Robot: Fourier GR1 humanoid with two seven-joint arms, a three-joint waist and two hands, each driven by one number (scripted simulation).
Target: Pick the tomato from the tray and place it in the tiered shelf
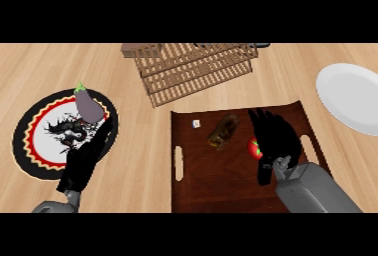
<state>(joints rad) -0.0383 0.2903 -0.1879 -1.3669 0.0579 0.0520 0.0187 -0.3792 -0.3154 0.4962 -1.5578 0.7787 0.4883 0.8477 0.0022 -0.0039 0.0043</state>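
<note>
A red tomato (255, 148) lies on the dark brown tray (214, 185), mostly covered by my right hand (275, 137). That hand hovers over it with fingers stretched toward the far side of the tray, open. The wooden slatted tiered shelf (193, 67) stands beyond the tray at the top centre. My left hand (85, 157) lies flat and open over a patterned plate (33, 137) at the left.
A brownish oblong item (223, 131) lies on the tray left of the tomato, with a small white piece (196, 123) near it. A purple eggplant (88, 105) rests on the patterned plate. A white plate (351, 97) sits at the right edge.
</note>
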